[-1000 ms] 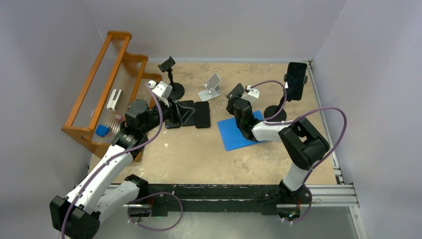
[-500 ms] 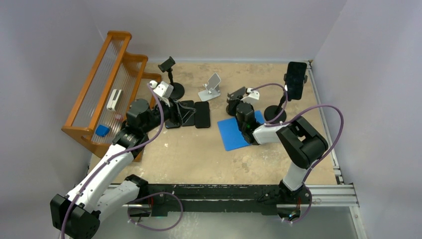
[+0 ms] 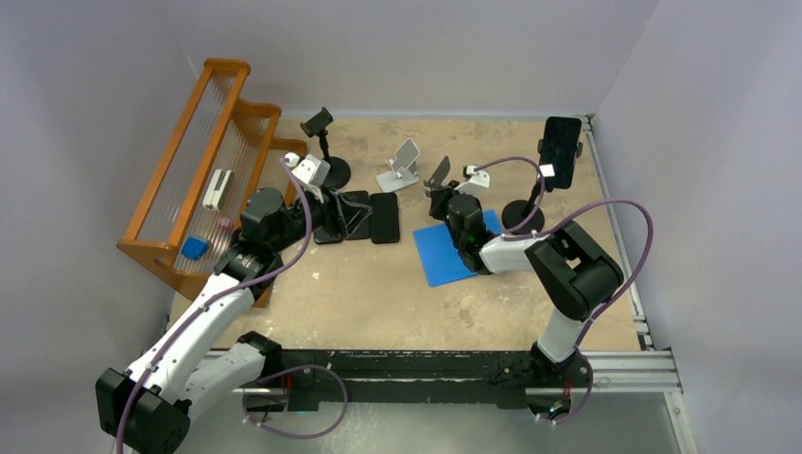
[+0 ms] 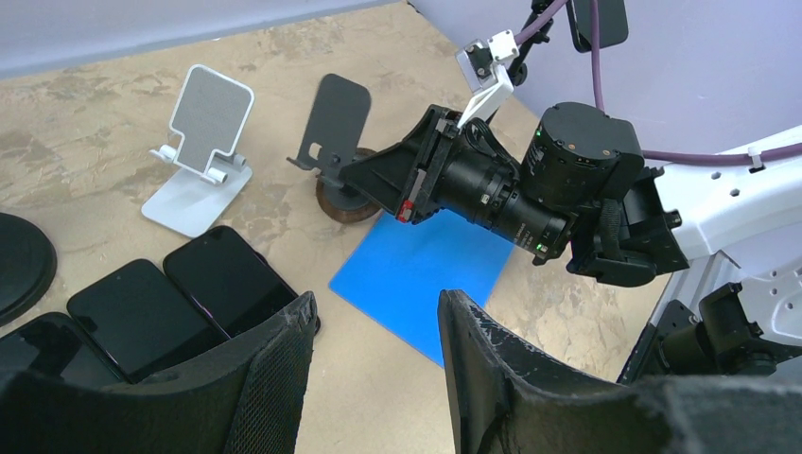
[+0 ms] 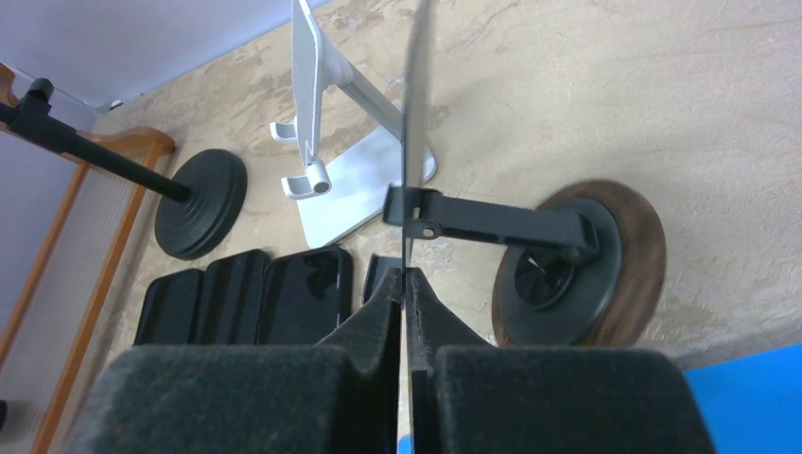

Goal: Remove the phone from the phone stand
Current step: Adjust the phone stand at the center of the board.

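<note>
While the left jaws hang wide apart with nothing between them, a row of flat phones (image 4: 222, 284) lies side by side on the counter (image 3: 378, 284), just beside and below them. Far off to the left of those jaws stands a wooden rack (image 3: 203, 161). Behind the left jaws, farther back, a tall black stand (image 3: 322, 142) is up on its round foot with its clip empty. A white stand (image 4: 199, 151) sits between the two sets of jaws.

Next comes a dark stand (image 4: 336, 113) with a round brown foot (image 4: 345, 199). The right jaws are squeezed tight on the thin bottom edge of its flat plate, and the plate stands up straight. Just under the right jaws, toward the near side, lies a blue mat (image 4: 426, 279).

The phone (image 3: 565, 151) is well to the right of the right jaws and higher up. It is upright in the clip of another tall stand (image 3: 522, 214), and neither set of jaws touches it.
</note>
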Robot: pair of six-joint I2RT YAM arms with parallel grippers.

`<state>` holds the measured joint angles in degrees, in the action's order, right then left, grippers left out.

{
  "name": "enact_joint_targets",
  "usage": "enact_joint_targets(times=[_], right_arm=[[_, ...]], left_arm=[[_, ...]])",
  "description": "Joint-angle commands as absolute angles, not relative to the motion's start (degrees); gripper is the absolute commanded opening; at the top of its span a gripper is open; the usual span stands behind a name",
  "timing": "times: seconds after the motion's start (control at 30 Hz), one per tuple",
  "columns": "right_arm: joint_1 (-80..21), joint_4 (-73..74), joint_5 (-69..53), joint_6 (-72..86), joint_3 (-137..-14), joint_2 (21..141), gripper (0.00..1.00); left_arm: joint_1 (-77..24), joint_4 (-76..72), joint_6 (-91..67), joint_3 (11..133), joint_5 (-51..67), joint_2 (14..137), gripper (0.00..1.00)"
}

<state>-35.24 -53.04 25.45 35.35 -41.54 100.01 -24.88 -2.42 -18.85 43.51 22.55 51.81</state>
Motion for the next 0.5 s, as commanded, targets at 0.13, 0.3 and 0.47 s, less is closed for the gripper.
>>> enact_joint_targets(times=[0.13,0.3,0.47], right_arm=[[-35.1,-56.7,24.0,34.4,-45.6,99.1,0.00],[-35.1,-56.8,23.5,34.3,-46.7,99.4,0.00],[-35.0,-55.8,23.4,34.3,-48.4,100.5,0.00]], left_arm=[[-25.2,-4.2,-18.1,45.4,23.1,51.6,0.49],[-25.3,-4.2,-18.1,45.4,22.9,51.6,0.49],[-25.3,-4.2,-18.0,45.4,22.9,51.6,0.49]])
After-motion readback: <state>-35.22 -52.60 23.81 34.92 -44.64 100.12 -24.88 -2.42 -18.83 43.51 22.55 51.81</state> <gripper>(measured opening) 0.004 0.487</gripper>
